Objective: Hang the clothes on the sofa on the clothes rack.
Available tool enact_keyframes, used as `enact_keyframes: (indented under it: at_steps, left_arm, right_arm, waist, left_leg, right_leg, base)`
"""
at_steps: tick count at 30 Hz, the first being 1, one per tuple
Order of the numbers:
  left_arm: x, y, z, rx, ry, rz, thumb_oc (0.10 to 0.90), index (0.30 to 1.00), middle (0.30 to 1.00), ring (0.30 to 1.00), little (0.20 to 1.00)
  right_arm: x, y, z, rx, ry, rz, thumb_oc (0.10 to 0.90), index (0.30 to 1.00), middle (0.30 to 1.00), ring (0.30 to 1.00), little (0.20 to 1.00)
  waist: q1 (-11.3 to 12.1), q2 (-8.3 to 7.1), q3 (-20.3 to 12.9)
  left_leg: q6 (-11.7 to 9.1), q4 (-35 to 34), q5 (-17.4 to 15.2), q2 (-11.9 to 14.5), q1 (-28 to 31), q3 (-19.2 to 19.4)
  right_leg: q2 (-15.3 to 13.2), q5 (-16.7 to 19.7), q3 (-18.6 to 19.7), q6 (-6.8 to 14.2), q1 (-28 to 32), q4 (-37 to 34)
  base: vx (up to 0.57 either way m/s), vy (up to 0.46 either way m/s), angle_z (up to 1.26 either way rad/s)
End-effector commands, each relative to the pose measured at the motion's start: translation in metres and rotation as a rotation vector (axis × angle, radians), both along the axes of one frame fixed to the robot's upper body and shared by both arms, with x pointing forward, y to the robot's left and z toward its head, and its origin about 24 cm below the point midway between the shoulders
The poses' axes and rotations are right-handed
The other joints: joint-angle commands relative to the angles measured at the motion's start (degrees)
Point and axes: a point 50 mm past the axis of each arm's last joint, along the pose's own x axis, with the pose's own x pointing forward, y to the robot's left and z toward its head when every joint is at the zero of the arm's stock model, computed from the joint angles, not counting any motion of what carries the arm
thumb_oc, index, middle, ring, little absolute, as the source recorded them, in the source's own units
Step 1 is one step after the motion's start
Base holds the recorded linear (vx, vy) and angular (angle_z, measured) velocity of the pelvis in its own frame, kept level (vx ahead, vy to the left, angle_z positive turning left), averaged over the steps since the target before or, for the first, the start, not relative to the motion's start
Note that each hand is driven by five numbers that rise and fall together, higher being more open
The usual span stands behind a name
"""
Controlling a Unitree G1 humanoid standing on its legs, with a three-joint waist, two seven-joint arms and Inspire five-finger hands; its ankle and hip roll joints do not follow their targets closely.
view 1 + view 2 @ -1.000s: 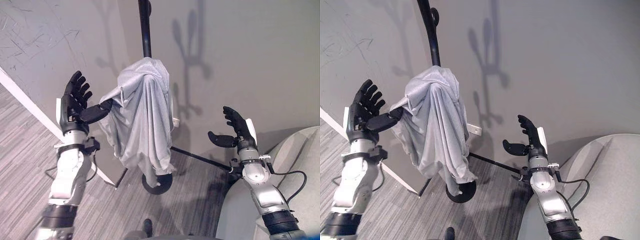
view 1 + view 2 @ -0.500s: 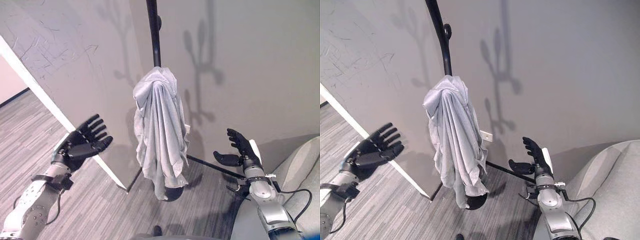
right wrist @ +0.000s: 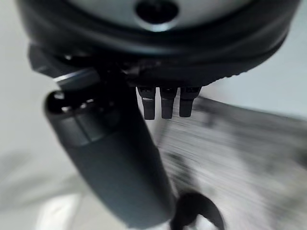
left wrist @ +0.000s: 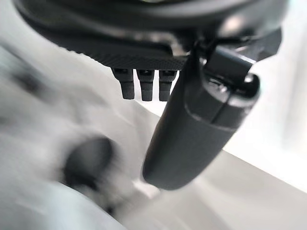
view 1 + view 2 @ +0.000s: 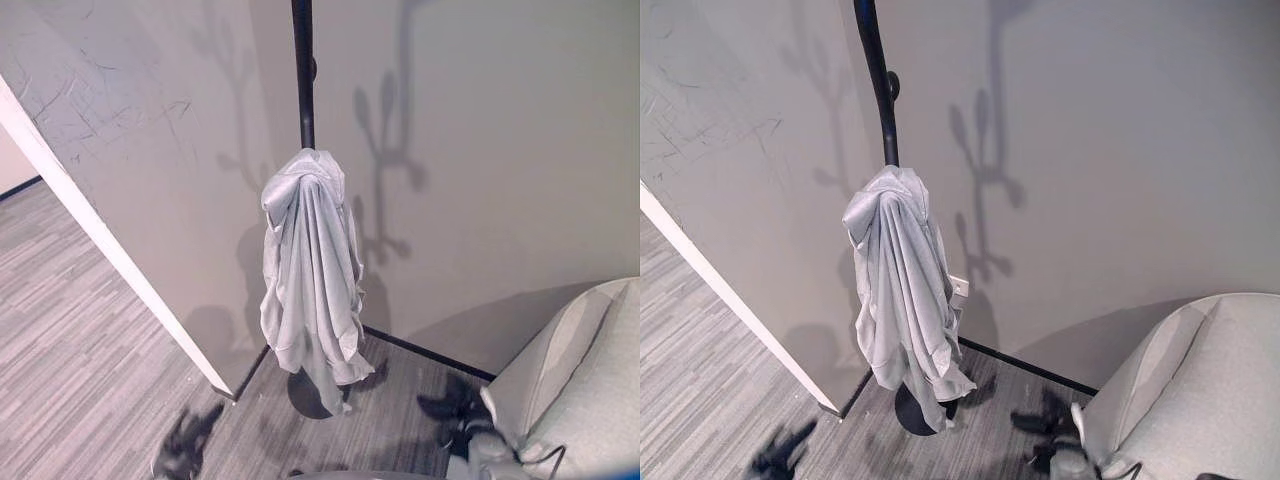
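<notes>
Grey sofa (image 5: pixel 1200 390) sits at lower right near the wall; black clothes rack (image 5: pixel 303 70) stands upright by the wall corner. Light grey garment (image 5: pixel 312 270) is draped on the rack pole, dangling to just above its base. Left hand (image 4: pixel 192 120) and right hand (image 3: pixel 120 167) hold nothing, fingers straight and relaxed.

A light grey piece of clothing (image 5: pixel 312 270) hangs bunched up on the black clothes rack (image 5: pixel 302 70). It droops down the pole in long folds, well away from any fingers.
</notes>
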Motion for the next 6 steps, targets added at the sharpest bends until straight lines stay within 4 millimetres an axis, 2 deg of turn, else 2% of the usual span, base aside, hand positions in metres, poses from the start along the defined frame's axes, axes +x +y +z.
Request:
enact_keyframes:
  at_steps: [1,2,4,5,6]
  left_arm:
    - [0.038,0.006,0.004,0.05,-0.066,-0.224,0.8,0.9,0.9,0.9,0.9]
    - [0.038,0.006,0.004,0.05,-0.067,-0.224,0.8,0.9,0.9,0.9,0.9]
    - [0.022,-0.001,0.0,0.021,0.001,-0.241,0.8,0.9,0.9,0.9,0.9]
    - [0.018,-0.001,0.0,0.022,0.015,-0.232,0.8,0.9,0.9,0.9,0.9]
    - [0.021,-0.001,0.001,0.021,0.002,-0.233,0.8,0.9,0.9,0.9,0.9]
  right_arm:
    - [0.02,0.01,0.001,0.087,-0.083,-0.096,0.8,0.9,0.9,0.9,0.9]
    - [0.021,0.01,0.001,0.088,-0.084,-0.096,0.8,0.9,0.9,0.9,0.9]
    - [0.003,0.013,-0.004,0.106,-0.003,-0.086,0.8,0.9,0.9,0.9,0.9]
    - [-0.011,0.017,-0.008,0.126,0.054,-0.083,0.8,0.9,0.9,0.9,0.9]
    - [-0.013,0.019,-0.009,0.136,0.057,-0.083,0.8,0.9,0.9,0.9,0.9]
  waist:
    - [1.7,0.24,-0.2]
    - [1.7,0.23,-0.1]
    - [1.7,0.07,-0.5]
    - [1.7,-0.04,-0.7]
    - [1.7,-0.1,-0.8]
  left_leg:
    - [-1.0,0.5,-3.9,2.4,0.1,1.5]
    - [-1.0,0.5,-3.9,2.4,0.1,1.4]
    - [-1.0,0.5,-4.1,2.4,0.1,1.5]
    - [-1.0,0.5,-4.2,2.4,0.2,1.5]
    - [-1.1,0.5,-4.2,2.5,0.2,1.5]
  right_leg:
    - [-3.2,-0.6,-2.7,2.3,-1.8,3.5]
    - [-3.2,-0.6,-2.7,2.3,-1.8,3.5]
    - [-3.2,-0.6,-2.9,2.3,-1.6,3.3]
    - [-3.2,-0.6,-3.1,2.3,-1.4,3.2]
    - [-3.2,-0.5,-3.2,2.3,-1.4,3.2]
  base:
    - [0.02,0.012,0.08]
    - [0.01,0.005,0.06]
    - [0.02,0.012,0.06]
    - [0.03,0.018,0.05]
    - [0.03,0.019,0.03]
